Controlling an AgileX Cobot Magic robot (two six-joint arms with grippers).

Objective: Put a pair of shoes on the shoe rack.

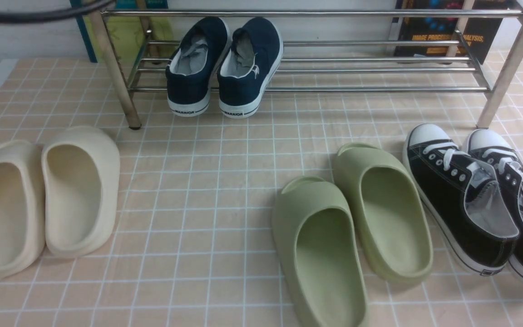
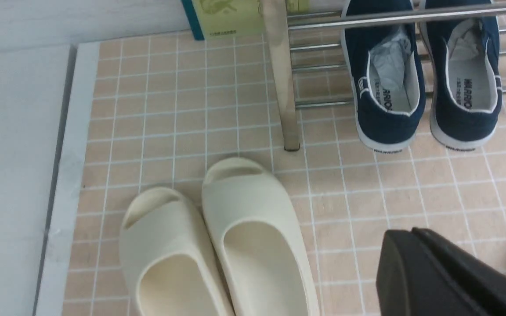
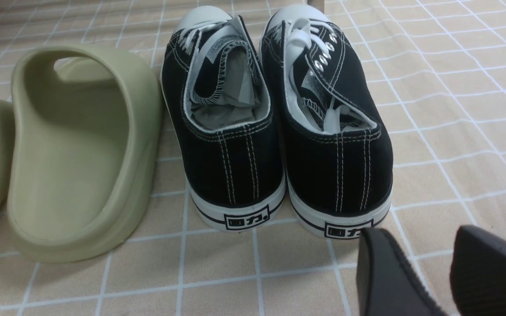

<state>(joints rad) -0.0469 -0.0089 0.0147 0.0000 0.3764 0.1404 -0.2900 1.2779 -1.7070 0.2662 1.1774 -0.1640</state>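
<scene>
Your left gripper (image 2: 415,235), closed and empty, shows only in its wrist view; your right gripper (image 3: 415,232), open, only in its own. The navy sneakers (image 1: 225,68) sit on the rack's (image 1: 379,89) lower bars, lengthwise across them, heels towards you. The front view reads "WARRIOR" on their heels; the left wrist view adds insole lettering, seemingly "WARRIOR" too.

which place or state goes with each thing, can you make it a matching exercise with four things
Things:
1. navy sneakers
2. cream slides
3. black lace-up sneakers
4. left tool

Places or states:
A. on the floor beside the green slides
B. shut, holding nothing
C. on the lower tier of the rack
D. on the floor at the far left

Pairs: 1-C, 2-D, 3-A, 4-B
</scene>
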